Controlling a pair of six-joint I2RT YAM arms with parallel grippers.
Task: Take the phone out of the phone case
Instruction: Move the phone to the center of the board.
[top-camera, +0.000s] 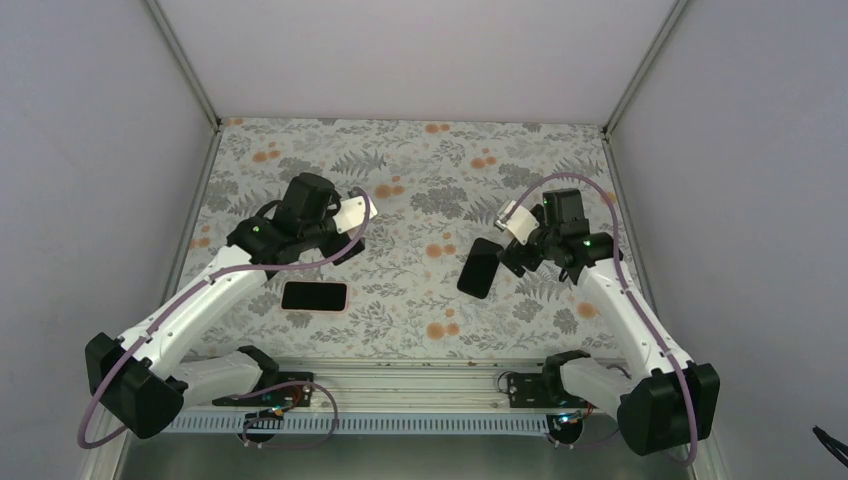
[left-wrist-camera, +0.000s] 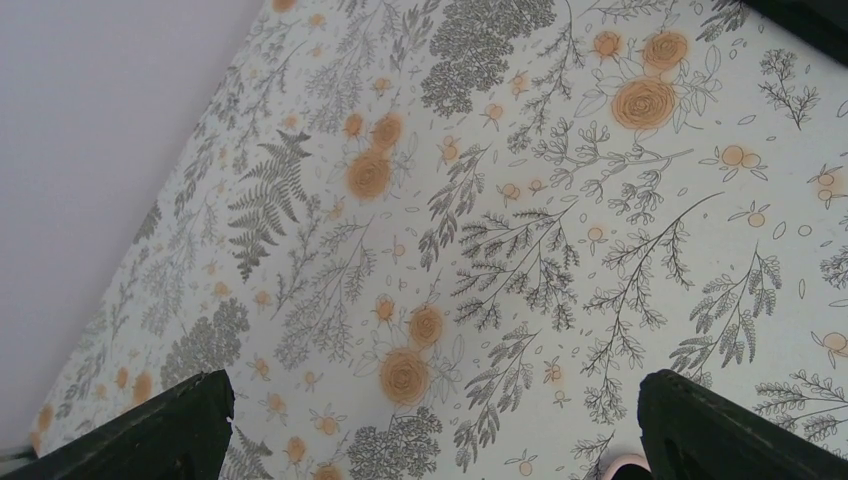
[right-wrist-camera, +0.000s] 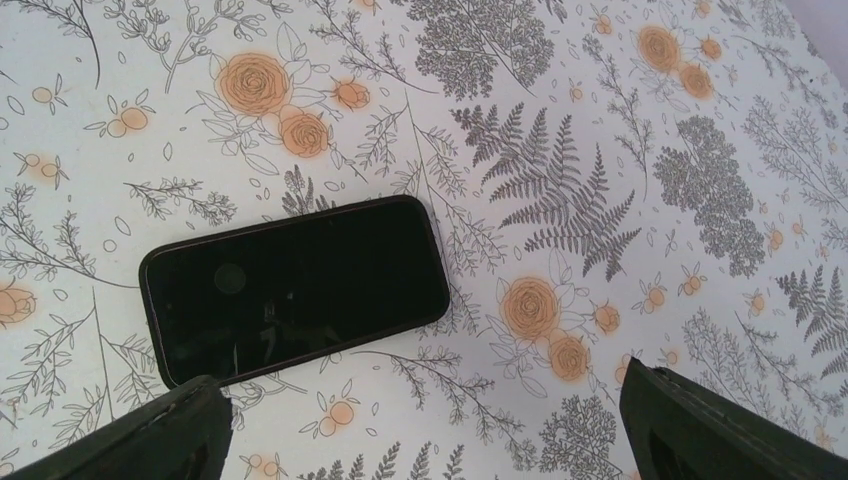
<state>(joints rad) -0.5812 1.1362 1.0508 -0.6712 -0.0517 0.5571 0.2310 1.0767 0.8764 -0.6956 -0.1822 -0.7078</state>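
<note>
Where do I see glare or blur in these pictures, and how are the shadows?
Right wrist view: the dark phone has faint reflections on its screen but no strong glare, and the tablecloth print is sharp. Left wrist view: the print is sharp, and the near fingertips are dark with little detail. Top view: the light is even, the shadows are soft, and there is no glare.

On table (top-camera: 420, 180): left phone (top-camera: 314, 296), right phone (top-camera: 480, 268) (well apart)
</note>
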